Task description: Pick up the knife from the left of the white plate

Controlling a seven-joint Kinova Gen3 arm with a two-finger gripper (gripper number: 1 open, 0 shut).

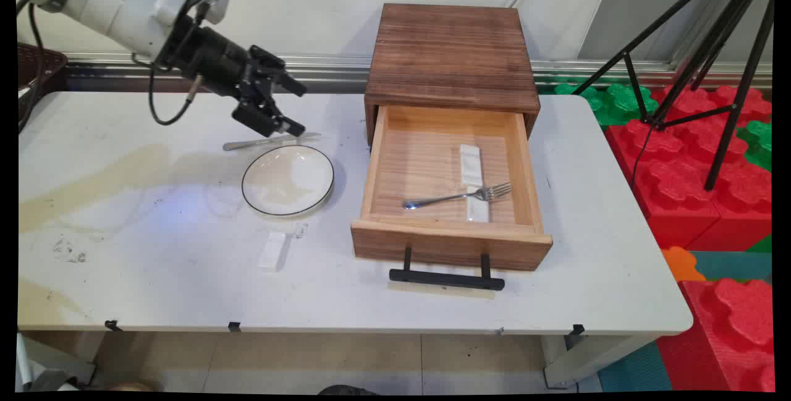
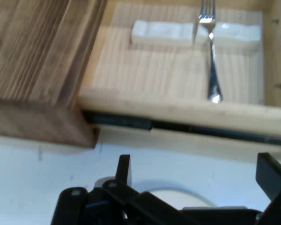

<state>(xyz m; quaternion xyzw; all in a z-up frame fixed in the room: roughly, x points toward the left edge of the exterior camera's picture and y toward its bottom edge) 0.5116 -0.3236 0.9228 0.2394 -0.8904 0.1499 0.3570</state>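
My gripper (image 1: 298, 109) hangs open and empty well above the table, left of the wooden cabinet (image 1: 451, 55). A metal knife (image 1: 269, 141) lies right beneath it, and a white plate (image 1: 288, 180) with a dark rim sits just in front. The drawer (image 1: 451, 241) is pulled out and holds a fork (image 1: 460, 196) lying across a white block (image 1: 471, 165). In the hand view the open gripper (image 2: 196, 173) faces the drawer's side wall (image 2: 178, 110), with the fork (image 2: 211, 56) and the white block (image 2: 161, 33) beyond it.
A small white block (image 1: 272, 251) lies on the table in front of the plate. The drawer's black handle (image 1: 446, 277) juts toward the near edge. A black tripod (image 1: 710, 49) and red and green foam blocks (image 1: 710, 160) stand at the right. A dark basket (image 1: 37, 64) sits far left.
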